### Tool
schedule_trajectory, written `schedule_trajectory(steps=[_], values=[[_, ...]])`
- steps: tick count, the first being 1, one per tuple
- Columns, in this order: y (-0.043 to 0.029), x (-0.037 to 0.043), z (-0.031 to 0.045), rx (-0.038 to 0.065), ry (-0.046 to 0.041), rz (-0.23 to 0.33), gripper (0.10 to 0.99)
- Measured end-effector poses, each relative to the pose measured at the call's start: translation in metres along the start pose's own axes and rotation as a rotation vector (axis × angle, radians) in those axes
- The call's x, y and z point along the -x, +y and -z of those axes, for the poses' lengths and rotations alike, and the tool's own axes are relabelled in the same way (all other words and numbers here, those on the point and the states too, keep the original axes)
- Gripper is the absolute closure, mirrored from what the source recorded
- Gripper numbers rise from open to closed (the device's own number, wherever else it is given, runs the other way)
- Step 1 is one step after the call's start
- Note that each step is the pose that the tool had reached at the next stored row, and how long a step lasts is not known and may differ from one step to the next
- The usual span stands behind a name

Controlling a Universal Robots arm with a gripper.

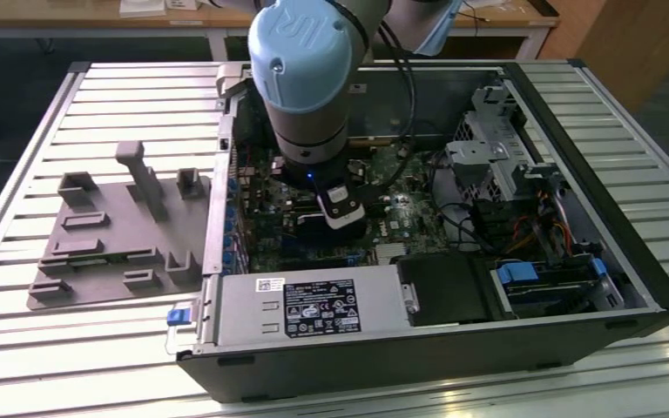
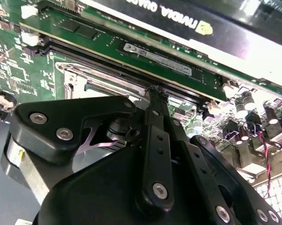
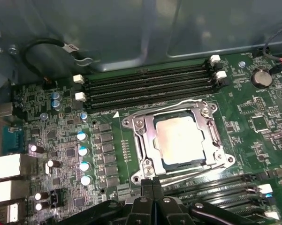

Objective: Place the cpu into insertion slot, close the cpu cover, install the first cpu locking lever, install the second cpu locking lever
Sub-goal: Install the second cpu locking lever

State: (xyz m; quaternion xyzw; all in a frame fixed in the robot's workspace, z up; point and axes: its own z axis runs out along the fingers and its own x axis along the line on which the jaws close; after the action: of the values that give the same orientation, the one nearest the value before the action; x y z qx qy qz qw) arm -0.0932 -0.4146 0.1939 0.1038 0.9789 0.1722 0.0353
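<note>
The gripper [image 3: 149,183], fingers pressed together, sits at six o'clock of the cpu cover [image 3: 145,140], and could slip off a thin lever [image 3: 178,176] there.

slatted table [image 1: 44,131] bears computer case [image 1: 428,348]

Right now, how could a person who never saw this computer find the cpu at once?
Look inside the open computer case at the green motherboard, below the long black memory slots. There a silvery metal frame, the cpu cover, lies flat around the cpu. It is the only pale, plain square plate there; the neighbouring parts are small and dark.
</note>
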Motion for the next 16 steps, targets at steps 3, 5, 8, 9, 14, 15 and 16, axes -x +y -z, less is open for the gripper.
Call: schedule_trajectory(steps=[3, 5, 8, 9, 14, 15, 16], values=[[-0.001, -0.0017, -0.0017, 0.011, 0.0022, -0.001, 0.984], [-0.0018, -0.0029, -0.0032, 0.014, 0.0028, -0.001, 0.984], [-0.0027, -0.0045, -0.0044, 0.016, 0.0032, -0.001, 0.984], [-0.0029, -0.0048, -0.0047, 0.016, 0.0033, -0.001, 0.984], [-0.0035, -0.0058, -0.006, 0.016, 0.0033, -0.001, 0.984], [-0.0034, -0.0059, -0.0062, 0.016, 0.0033, -0.001, 0.984], [-0.0033, -0.0059, -0.0064, 0.016, 0.0033, -0.001, 0.984]])
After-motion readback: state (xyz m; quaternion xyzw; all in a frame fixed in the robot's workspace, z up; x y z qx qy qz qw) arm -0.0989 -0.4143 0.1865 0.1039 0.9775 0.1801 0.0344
